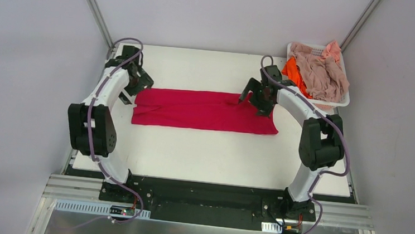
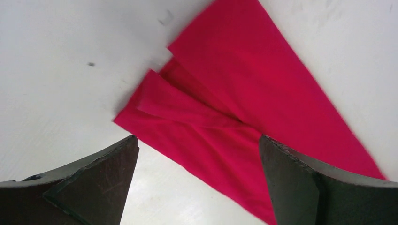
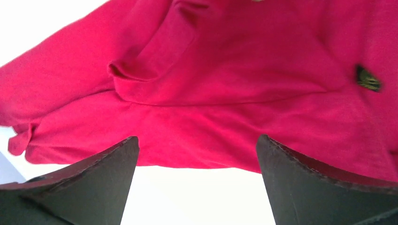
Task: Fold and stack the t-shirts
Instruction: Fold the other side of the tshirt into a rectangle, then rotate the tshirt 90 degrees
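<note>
The red t-shirt lies flat in the middle of the surface, folded into a long strip that runs left to right. The left hand hangs over the strip's left end, its fingers spread wide with nothing in them. The right hand is low over the far edge near the right end, also wide and holding nothing. It may be touching the cloth, but I cannot tell. The orange t-shirt and the pinkish-beige t-shirts wait in the white basket at the far right corner. I think the strip now needs folding end to end, so a hand must first pinch one end's corners.
</note>
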You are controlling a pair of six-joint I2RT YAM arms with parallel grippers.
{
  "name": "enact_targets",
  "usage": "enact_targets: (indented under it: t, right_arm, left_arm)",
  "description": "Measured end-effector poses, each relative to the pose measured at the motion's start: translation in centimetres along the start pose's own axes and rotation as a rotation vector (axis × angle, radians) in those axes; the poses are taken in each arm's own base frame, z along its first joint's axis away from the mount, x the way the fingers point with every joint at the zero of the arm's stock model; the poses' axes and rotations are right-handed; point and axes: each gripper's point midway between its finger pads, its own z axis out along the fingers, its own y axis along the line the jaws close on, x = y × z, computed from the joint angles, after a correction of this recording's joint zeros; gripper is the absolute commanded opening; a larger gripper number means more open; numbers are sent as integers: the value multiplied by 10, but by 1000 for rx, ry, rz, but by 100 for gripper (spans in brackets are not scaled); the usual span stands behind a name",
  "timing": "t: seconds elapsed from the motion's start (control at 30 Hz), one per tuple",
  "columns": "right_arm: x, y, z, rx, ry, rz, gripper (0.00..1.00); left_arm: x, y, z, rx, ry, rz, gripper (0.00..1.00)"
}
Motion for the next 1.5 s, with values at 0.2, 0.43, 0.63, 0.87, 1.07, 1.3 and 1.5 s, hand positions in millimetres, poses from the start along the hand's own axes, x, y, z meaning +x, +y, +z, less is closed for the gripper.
enact_targets:
  t: [0.2,0.43,0.63,0.87,1.07,1.3,1.5]
  right_arm:
    - [13,30,26,-95,54,-14,99]
    - [-17,56,68,-118,34,-17,99]
    - [-47,77,83,-139,-17,-21,99]
    - [-78,101,84,-166,-68,-29,99]
    - [-54,67,65,-70,-50,-27,100]
    - [5,-5,12,81,-43,59,100]
    - [36,-42,24,170,13,121,99]
  left_arm:
    - [73,-37,36,34,198,223,99]
    - [95,-35,56,5,265,274,99]
    - [89,-29,63,-5,251,257,99]
    - [89,-22,67,-17,255,253,99]
    - [83,-29,56,22,242,277,99]
    - [59,-91,33,209,205,310,99]
    - [81,-120,73,262,300,336,99]
